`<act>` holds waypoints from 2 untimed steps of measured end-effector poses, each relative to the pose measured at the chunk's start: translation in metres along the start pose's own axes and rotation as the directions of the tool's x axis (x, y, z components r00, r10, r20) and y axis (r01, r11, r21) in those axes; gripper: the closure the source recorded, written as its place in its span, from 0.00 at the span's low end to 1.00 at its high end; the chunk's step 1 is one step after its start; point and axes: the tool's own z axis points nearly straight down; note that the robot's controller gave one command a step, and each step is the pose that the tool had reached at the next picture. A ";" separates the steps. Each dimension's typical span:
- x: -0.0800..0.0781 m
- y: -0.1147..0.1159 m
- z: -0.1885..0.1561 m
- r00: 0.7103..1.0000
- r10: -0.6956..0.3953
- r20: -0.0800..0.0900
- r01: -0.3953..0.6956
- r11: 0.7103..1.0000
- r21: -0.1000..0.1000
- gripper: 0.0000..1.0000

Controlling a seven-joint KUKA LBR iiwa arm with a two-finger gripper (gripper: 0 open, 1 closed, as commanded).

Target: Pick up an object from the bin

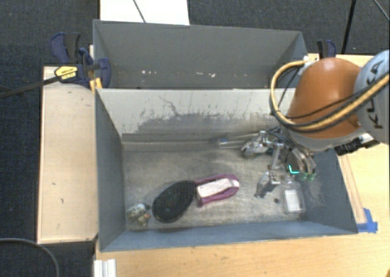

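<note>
The end effector (281, 175) sits low by the bin's (111, 166) right wall, beside a small clear packet (292, 200); grip state cannot be told.

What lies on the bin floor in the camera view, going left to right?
small crumpled lump → black oval brush → pink-and-white piece → small clear piece. The metal item near the back wall is left out because its span overlaps the others.

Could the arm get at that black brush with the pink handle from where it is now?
Probably yes: the brush lies flat on the floor of the bin, left of the gripper, with bare floor between them and nothing on top of it.
</note>
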 end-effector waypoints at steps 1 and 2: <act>-0.008 -0.032 -0.021 0.957 -0.291 0.010 0.290 0.957 0.004 0.00; -0.025 0.060 0.113 0.908 -0.419 0.013 0.419 0.908 0.003 0.00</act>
